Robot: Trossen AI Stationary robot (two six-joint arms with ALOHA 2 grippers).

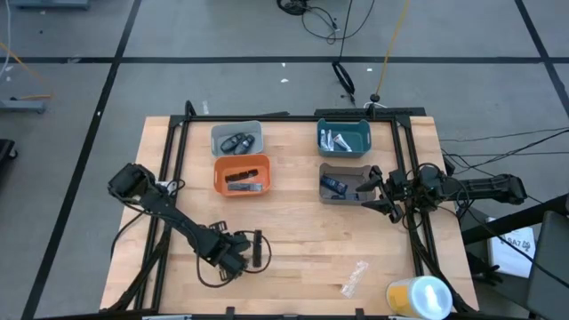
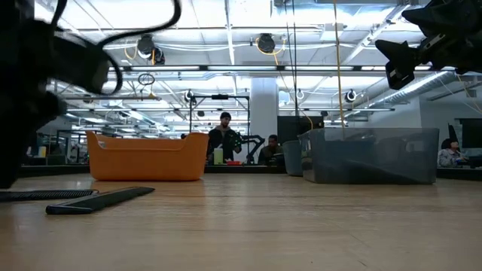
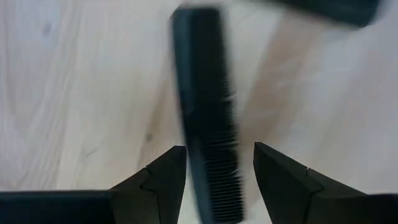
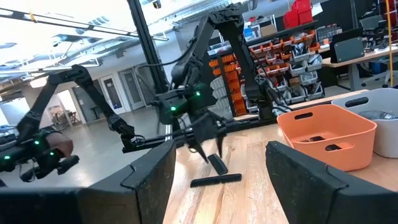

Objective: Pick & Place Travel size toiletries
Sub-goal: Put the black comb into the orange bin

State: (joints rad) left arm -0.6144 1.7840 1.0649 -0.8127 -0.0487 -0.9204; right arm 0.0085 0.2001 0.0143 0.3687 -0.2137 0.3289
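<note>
Low on the tabletop (image 1: 293, 231), a black comb (image 3: 208, 124) lies between the left gripper (image 3: 217, 171)'s released jaws; right gripper (image 1: 373, 189), jaws spread empty, hovers beside the grey bin (image 1: 342, 169).

Left pincer (image 1: 252, 250) spread low near table, right pincer (image 1: 377, 188) spread, raised

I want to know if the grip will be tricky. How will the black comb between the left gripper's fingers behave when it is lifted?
The black comb looks thin and flat, so probably light, and unlikely to roll. It lies between the open fingers of the left gripper; pinched at one end, its long body may droop or swivel. The toothed edge may give less grip.
</note>
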